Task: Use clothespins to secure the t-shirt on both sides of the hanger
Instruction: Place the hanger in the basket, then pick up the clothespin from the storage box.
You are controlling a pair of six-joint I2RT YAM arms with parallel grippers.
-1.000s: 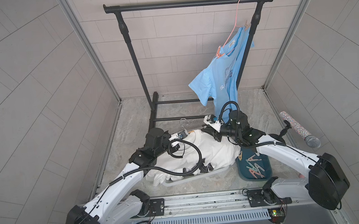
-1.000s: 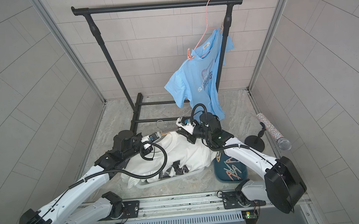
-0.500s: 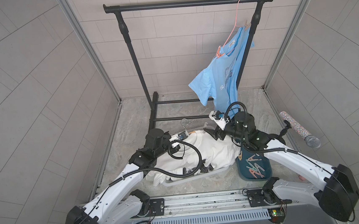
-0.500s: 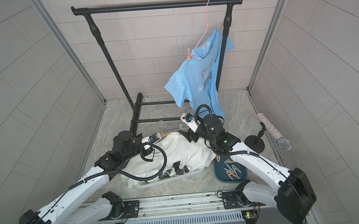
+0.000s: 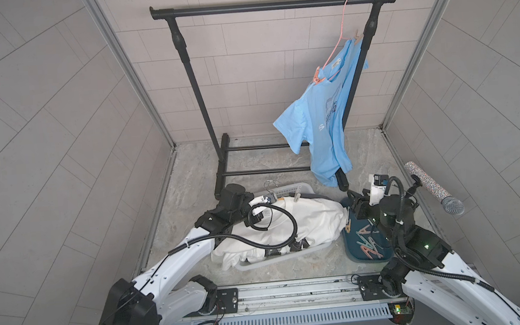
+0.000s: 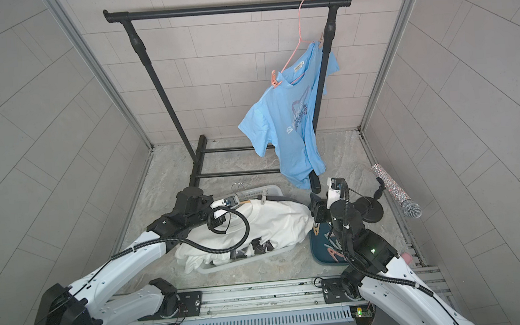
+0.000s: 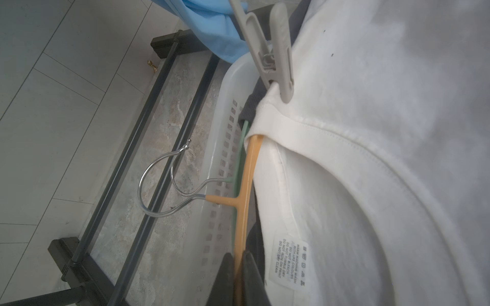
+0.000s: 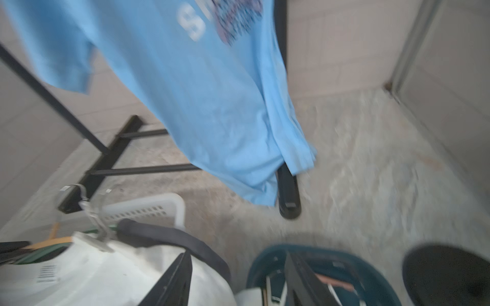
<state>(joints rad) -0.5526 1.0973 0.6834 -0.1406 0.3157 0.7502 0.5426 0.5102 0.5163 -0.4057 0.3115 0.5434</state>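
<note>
Left fingers (image 7: pixel 224 286) clamp the orange hanger (image 7: pixel 245 185) carrying the white t-shirt (image 7: pixel 371 132), with one grey clothespin (image 7: pixel 275 61) pinned at its shoulder, while the right fingers (image 8: pixel 175 283) stand apart, empty, over the tray (image 5: pixel 352 245) of clothespins (image 5: pixel 366 243).

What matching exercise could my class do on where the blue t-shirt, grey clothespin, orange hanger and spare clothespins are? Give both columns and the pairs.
Things:
1. blue t-shirt
2. grey clothespin
3. orange hanger
4. spare clothespins

Places:
A. in the teal tray
B. gripped by the left gripper
C. hanging from the rack
D. clipped on the white t-shirt

Pairs: 1-C, 2-D, 3-B, 4-A
</note>
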